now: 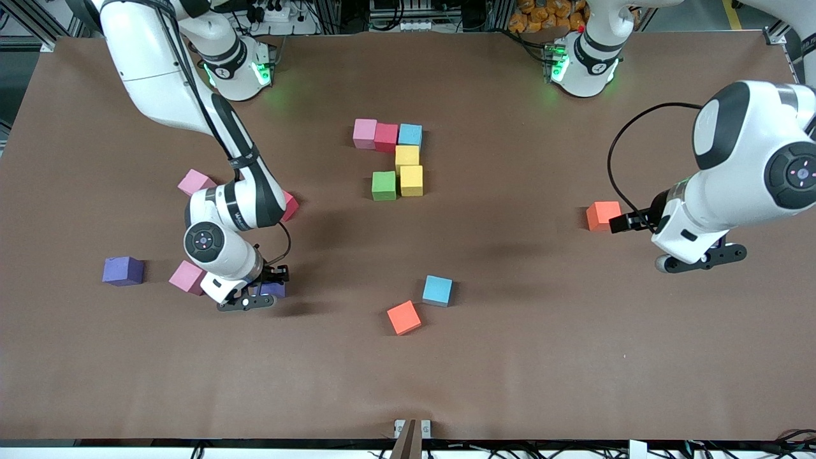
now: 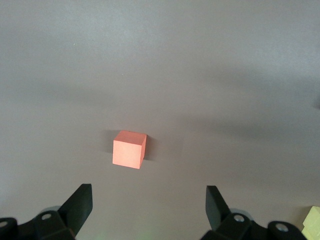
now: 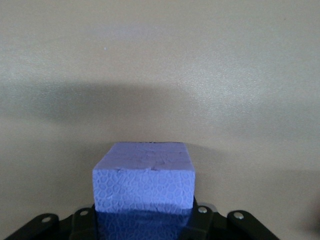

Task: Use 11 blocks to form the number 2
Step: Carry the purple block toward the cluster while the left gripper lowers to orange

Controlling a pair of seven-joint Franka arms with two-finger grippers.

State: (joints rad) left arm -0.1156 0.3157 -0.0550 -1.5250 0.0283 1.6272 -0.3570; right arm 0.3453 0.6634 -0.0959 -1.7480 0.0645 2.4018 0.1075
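Several blocks form part of the number 2 [image 1: 395,159] at mid-table: pink [image 1: 364,133], red [image 1: 386,137] and light blue [image 1: 410,134] in a row, two yellow [image 1: 408,168] below, and green [image 1: 384,185] beside the lower yellow. My right gripper [image 1: 271,285] [image 3: 144,215] is low at the table toward the right arm's end, shut on a purple block [image 1: 274,291] [image 3: 144,177]. Beside an orange block [image 1: 603,215] [image 2: 129,149] at the left arm's end, my left gripper [image 1: 617,223] [image 2: 148,192] is open and holds nothing.
Loose blocks lie about: purple [image 1: 123,270] and pink [image 1: 187,277] beside the right gripper, pink [image 1: 196,182], red [image 1: 291,206] half hidden by the right arm, and light blue [image 1: 437,290] and orange [image 1: 403,317] nearer the camera.
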